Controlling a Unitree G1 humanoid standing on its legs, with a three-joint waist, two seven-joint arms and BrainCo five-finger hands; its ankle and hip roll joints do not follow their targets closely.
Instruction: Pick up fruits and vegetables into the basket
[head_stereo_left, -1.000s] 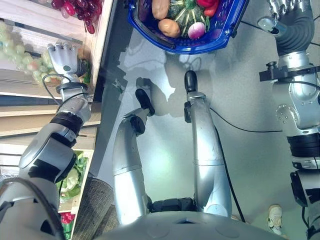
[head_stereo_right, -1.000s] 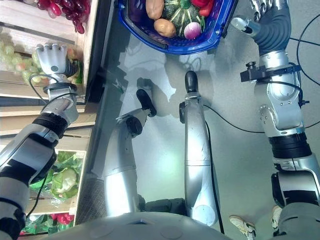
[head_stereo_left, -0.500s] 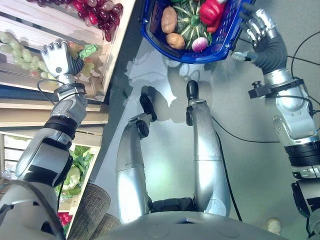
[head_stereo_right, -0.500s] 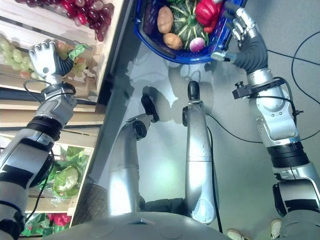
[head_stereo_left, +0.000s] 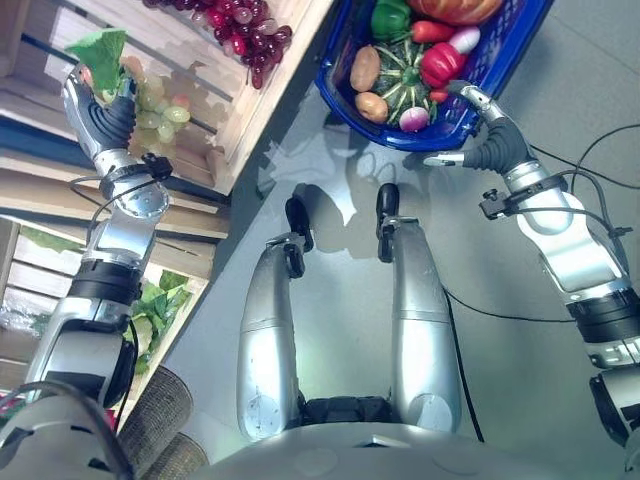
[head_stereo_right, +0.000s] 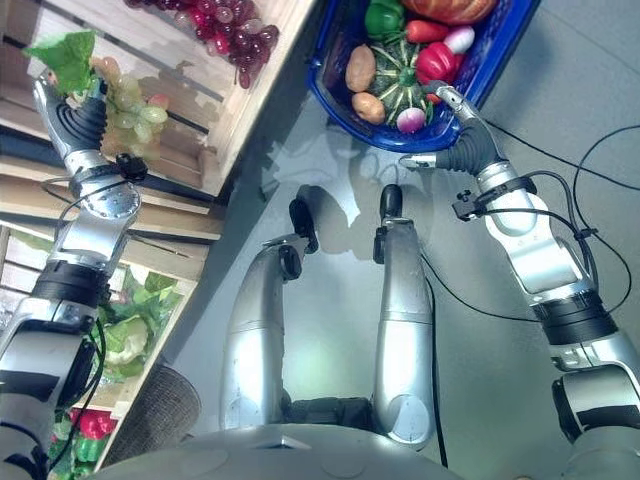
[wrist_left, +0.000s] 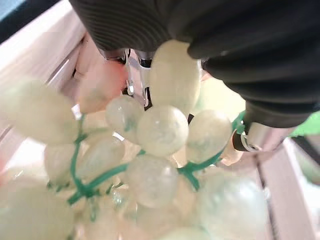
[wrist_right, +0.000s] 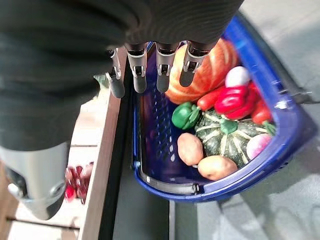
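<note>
my left hand (head_stereo_left: 98, 105) is curled around green grapes (wrist_left: 160, 135) over the wooden crate (head_stereo_left: 265, 120); my right hand (wrist_right: 155, 62), fingers relaxed, hovers by the blue basket (wrist_right: 250, 170).

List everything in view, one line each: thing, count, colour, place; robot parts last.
Basket: one, blue, on the floor ahead.
Potatoes: two, brown, basket's near left side.
Squash: one, dark green striped, basket's middle.
Green pepper: one, beyond the squash.
Red pepper: one, right of the squash.
Pumpkin: one, orange, basket's far end.
Radish-like root: one, pink-white, near rim.
Red grapes: one bunch, wooden crate on the left.
Green grapes: one bunch, pale, in the left robot hand.
Leafy greens: green, lower shelf.
Left robot hand: raised, curled round the green grapes.
Right robot hand: open, above the basket's right rim.
</note>
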